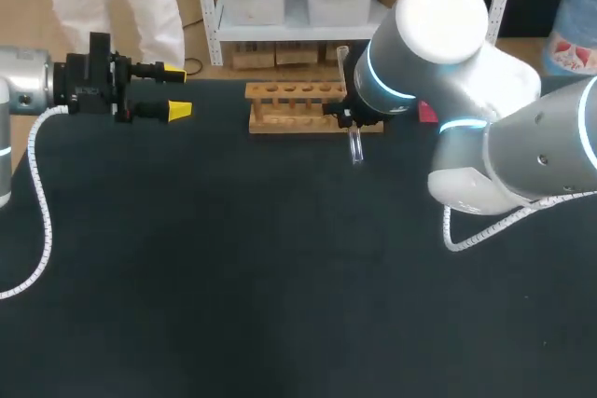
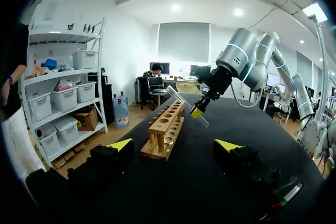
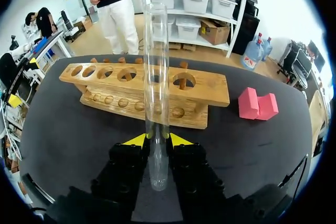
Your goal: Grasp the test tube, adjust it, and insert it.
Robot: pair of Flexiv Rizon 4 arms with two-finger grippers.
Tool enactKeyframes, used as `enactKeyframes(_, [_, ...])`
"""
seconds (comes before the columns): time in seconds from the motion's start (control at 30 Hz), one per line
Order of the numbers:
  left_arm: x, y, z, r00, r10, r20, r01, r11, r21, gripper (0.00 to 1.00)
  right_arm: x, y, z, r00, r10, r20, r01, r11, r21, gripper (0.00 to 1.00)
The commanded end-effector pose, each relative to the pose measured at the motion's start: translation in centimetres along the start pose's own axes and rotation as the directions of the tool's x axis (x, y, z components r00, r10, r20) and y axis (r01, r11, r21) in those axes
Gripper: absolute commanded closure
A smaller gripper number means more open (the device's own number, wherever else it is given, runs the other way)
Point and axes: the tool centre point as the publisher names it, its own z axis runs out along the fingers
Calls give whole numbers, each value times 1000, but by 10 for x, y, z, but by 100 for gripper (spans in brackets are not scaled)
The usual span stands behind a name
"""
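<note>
A clear glass test tube (image 3: 156, 93) stands between the yellow tips of my right gripper (image 3: 156, 139), which is shut on its lower part. Just ahead of it lies the wooden rack (image 3: 147, 90) with a row of holes. In the head view the tube (image 1: 355, 146) pokes out below my right wrist, just in front of the rack's (image 1: 294, 104) right end. In the left wrist view the tube (image 2: 184, 102) is held tilted over the rack (image 2: 165, 129). My left gripper (image 1: 177, 90) hovers open and empty at the table's far left, its tips (image 2: 174, 145) pointing toward the rack.
A pink foam block (image 3: 257, 104) lies on the black table (image 1: 233, 277) to the right of the rack, mostly hidden behind my right arm in the head view. A white coiled cable (image 1: 39, 202) hangs from my left arm.
</note>
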Motion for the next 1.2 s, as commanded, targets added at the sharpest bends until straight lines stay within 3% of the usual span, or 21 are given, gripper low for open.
enactKeyframes(0.03, [1,0,0,1000,2,2,-2,1000,0,0,-3,-1,-2,999,4,-47,-4,1000,1,100])
enactKeyframes(0.63, [1,0,0,1000,2,2,-2,1000,0,0,5,-13,-74,997,65,47,-68,995,76,100])
enactKeyframes(0.73, [1,0,0,1000,2,2,-2,1000,0,0,5,-14,-86,995,68,71,-74,994,81,100])
enactKeyframes(0.8, [1,0,0,1000,2,2,-2,1000,0,0,6,-15,-93,989,106,101,-110,993,44,100])
enactKeyframes(1.03, [1,0,0,1000,2,2,-2,1000,0,0,0,-20,-112,982,72,172,-83,995,56,100])
enactKeyframes(1.2, [1,0,0,1000,2,2,-2,1000,0,0,-1,-20,-116,983,41,181,-53,997,63,100])
